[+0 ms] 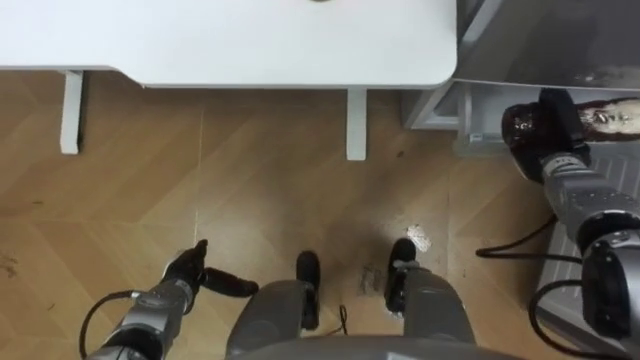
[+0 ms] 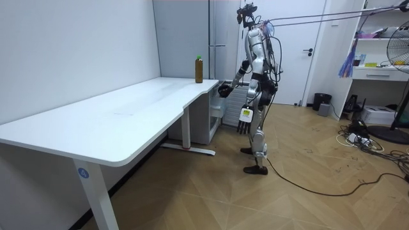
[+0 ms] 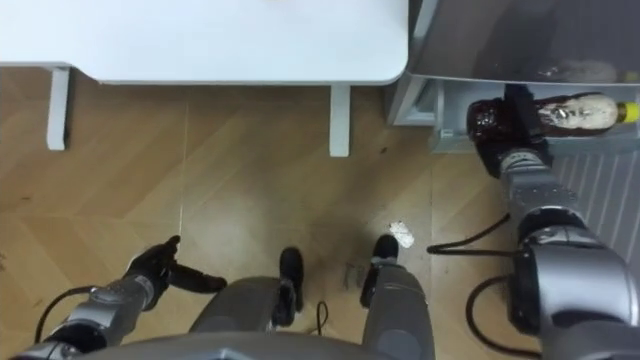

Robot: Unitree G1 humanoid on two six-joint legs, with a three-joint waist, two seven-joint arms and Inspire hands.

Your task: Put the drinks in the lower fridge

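We hold the bottle (image 3: 575,112) sideways, right hand (image 3: 520,128) clamped round it, aimed into the fridge (image 3: 500,40); left hand (image 3: 150,265) hangs slack.

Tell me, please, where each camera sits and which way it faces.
Left eye view: on the robot's head, looking down at the floor, the white table and the fridge; both arms and the legs show, with the left hand low and open and the right hand clasping a bottle.
Right eye view: just beside it, with the same downward look.
Room view: off along the table, facing the fridge end; the whole robot stands there, and a second bottle is on the table.
Shared: table, fridge, right hand.
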